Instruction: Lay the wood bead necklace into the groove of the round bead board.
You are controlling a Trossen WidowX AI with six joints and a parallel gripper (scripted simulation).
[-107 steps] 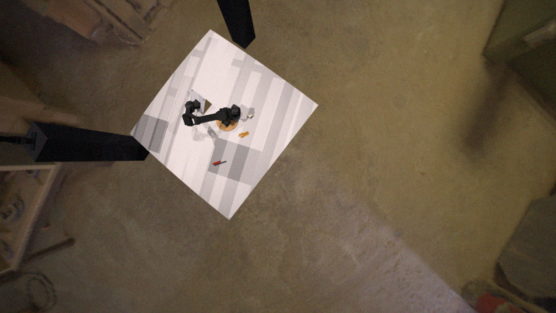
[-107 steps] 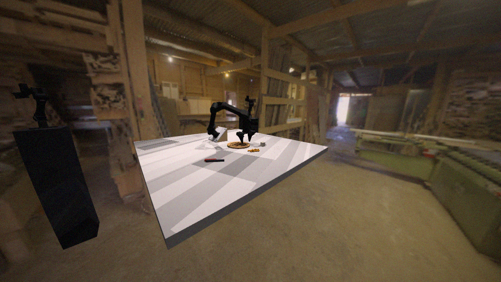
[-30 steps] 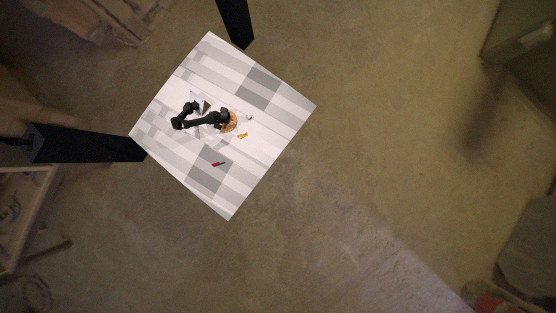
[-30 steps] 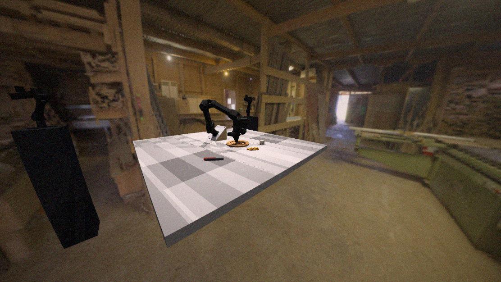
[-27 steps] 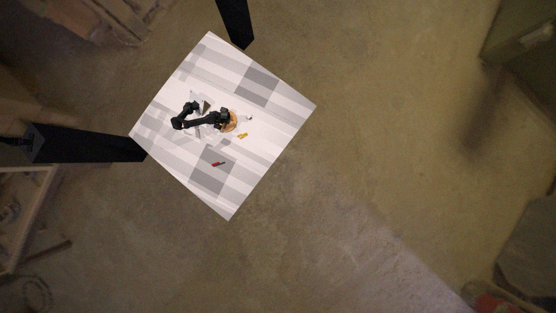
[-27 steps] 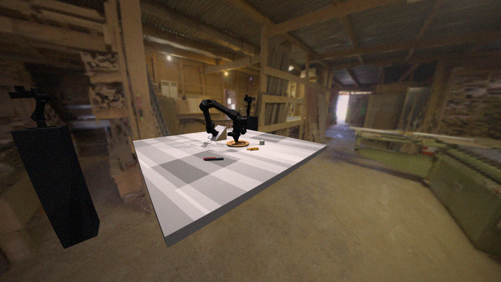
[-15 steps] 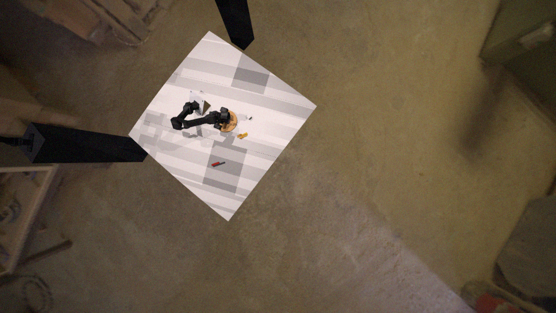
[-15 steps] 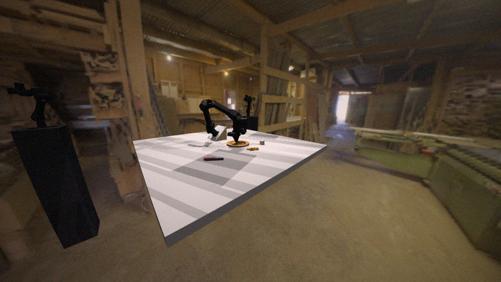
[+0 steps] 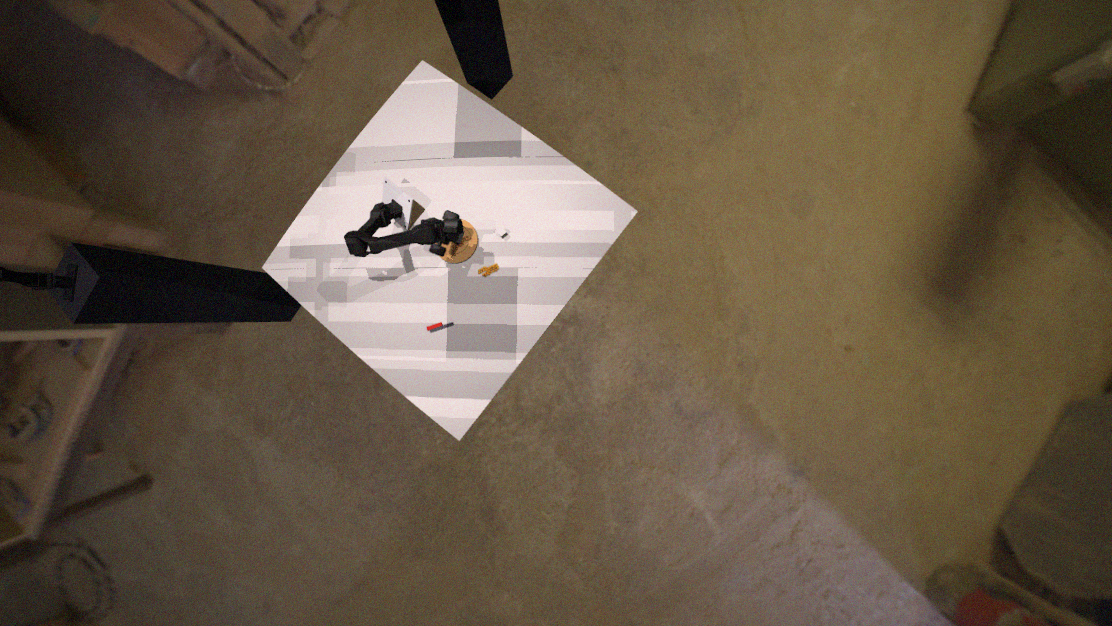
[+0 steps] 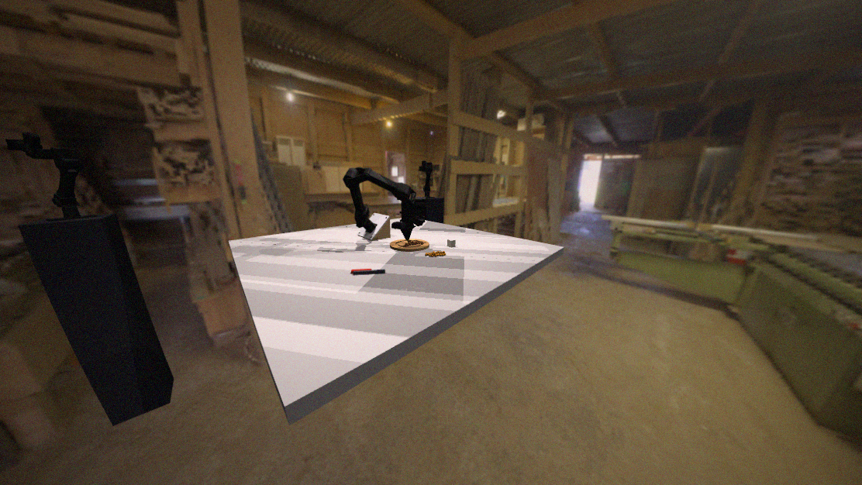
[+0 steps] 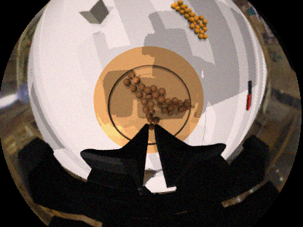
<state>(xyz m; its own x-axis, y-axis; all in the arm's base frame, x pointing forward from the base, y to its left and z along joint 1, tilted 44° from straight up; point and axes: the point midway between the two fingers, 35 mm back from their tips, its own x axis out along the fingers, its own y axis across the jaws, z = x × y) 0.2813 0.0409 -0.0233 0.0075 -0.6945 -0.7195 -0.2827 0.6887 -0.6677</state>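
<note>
The round light-wood bead board [image 9: 473, 249] [image 10: 415, 245] [image 11: 100, 98] lies flat on the table and has a thin dark ring-shaped groove. The brown wood bead necklace [image 11: 148, 90] lies bunched on the board in a rough Y, mostly inside the ring, with its right end at the ring's right side. My gripper [image 10: 408, 240] [image 11: 151, 126] is low over the board's near part, its fingertips almost together around a bead at the necklace's near end. The contact is partly hidden by the fingers.
An orange bead string [image 9: 488, 269] [image 10: 435, 254] [image 11: 197, 25] lies beyond the board. A small grey block [image 9: 504, 233] [image 10: 451, 243] [image 11: 99, 13] stands nearby. A red and black tool [image 9: 435, 326] [image 10: 361, 270] [image 11: 248, 102] lies to one side. A tilted white panel [image 10: 377, 225] stands by the arm's base.
</note>
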